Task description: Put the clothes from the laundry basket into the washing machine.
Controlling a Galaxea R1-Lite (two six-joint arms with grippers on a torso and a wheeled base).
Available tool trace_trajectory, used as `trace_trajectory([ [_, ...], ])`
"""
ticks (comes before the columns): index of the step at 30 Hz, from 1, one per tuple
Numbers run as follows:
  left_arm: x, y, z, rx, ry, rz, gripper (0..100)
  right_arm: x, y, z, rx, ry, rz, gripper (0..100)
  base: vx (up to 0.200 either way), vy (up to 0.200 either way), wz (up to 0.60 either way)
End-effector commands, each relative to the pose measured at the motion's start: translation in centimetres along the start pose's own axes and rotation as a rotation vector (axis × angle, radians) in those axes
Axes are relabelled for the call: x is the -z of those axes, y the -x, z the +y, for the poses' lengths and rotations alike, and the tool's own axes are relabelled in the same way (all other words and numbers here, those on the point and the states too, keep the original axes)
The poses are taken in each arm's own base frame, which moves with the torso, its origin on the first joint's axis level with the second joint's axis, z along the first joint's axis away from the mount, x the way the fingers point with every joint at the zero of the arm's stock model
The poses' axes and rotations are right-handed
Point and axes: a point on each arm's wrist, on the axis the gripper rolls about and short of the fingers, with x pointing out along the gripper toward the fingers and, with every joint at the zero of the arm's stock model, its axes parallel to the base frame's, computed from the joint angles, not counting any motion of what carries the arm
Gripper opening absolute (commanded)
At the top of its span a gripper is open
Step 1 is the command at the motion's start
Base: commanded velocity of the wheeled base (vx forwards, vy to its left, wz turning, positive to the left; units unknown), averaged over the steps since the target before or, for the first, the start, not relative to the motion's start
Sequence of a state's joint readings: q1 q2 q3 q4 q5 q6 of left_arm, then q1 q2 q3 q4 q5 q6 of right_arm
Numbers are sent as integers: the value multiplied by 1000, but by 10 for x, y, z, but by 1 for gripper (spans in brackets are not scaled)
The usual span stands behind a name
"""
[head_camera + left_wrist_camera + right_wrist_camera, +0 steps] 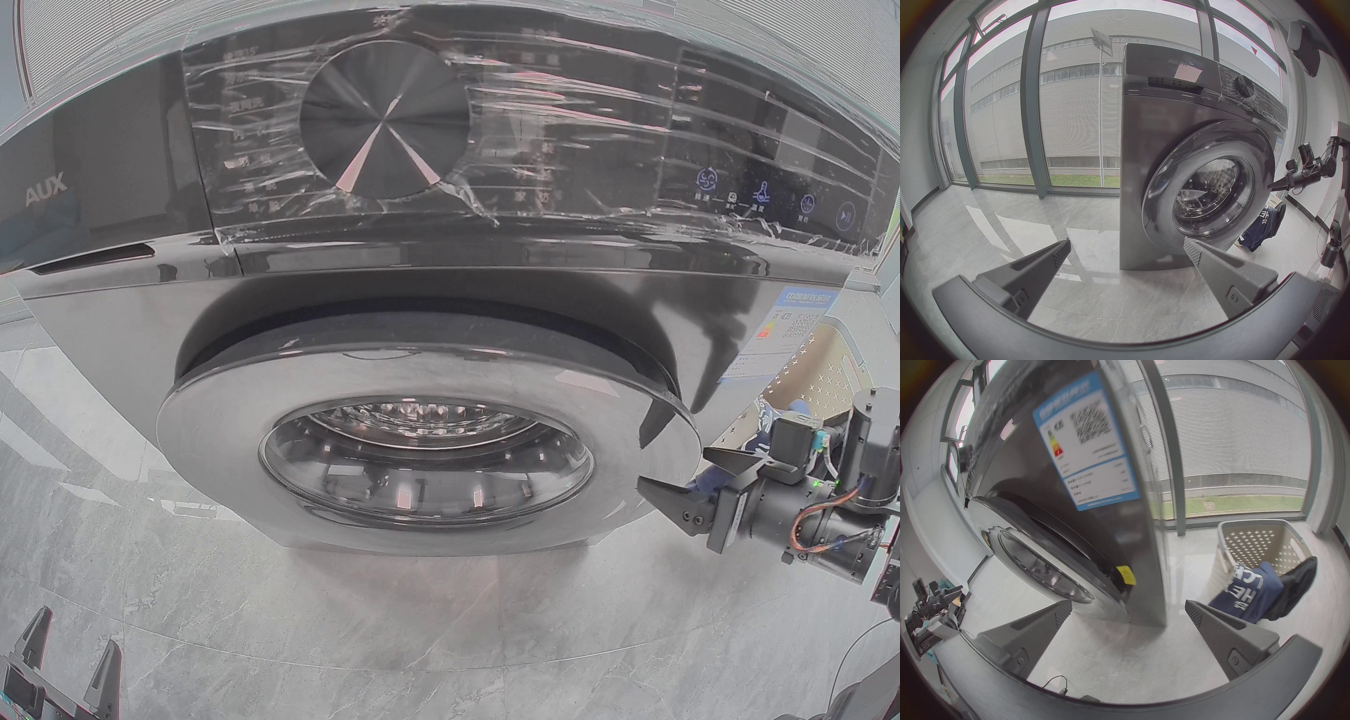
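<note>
Facing the robot with its round door lying flat against its front, the washing machine stood upright on the pale tiled floor. I could not tell if the door was latched. The right gripper hung just beside the door's rim, with its fingers pointed at that edge. Its jaws were spread wide and held nothing. Whether a fingertip touched the rim could not be made out.

Beyond that gripper, past the machine's side panel with its blue-bordered label, the laundry basket stood upright with its mouth facing up, near the machine's side and before the window. A navy garment hung over the basket's nearer rim. Its long axis ran from the rim down the outer wall toward the floor, and its printed side faced the gripper. A black garment hung over the rim just beside it, touching it, and trailed down the same way. Both garments lay well apart from the gripper's fingers.

The left gripper sat low and well away from the machine, with its fingers aimed toward the machine's front corner. Its jaws also stood wide apart, empty and touching nothing.
</note>
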State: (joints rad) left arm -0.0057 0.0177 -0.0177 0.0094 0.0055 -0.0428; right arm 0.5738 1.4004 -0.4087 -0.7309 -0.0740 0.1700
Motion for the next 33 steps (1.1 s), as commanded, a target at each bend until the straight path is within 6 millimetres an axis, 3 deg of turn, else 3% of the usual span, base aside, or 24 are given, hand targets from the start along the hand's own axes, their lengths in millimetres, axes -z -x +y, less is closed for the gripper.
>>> trace_trajectory([
  [1,4,0,0,0,0,3,100,3,-19,5,-12,7,34,100,0,0,0],
  [14,4,0,0,0,0,3,100,9,-20,16,-83,13,55,100,0,0,0],
  [23,4,0,0,0,0,3,100,38,14,13,-131,36,131,100,0,0,0],
  [33,4,0,0,0,0,3,100,27,-3,15,-119,32,109,100,-20,0,0],
])
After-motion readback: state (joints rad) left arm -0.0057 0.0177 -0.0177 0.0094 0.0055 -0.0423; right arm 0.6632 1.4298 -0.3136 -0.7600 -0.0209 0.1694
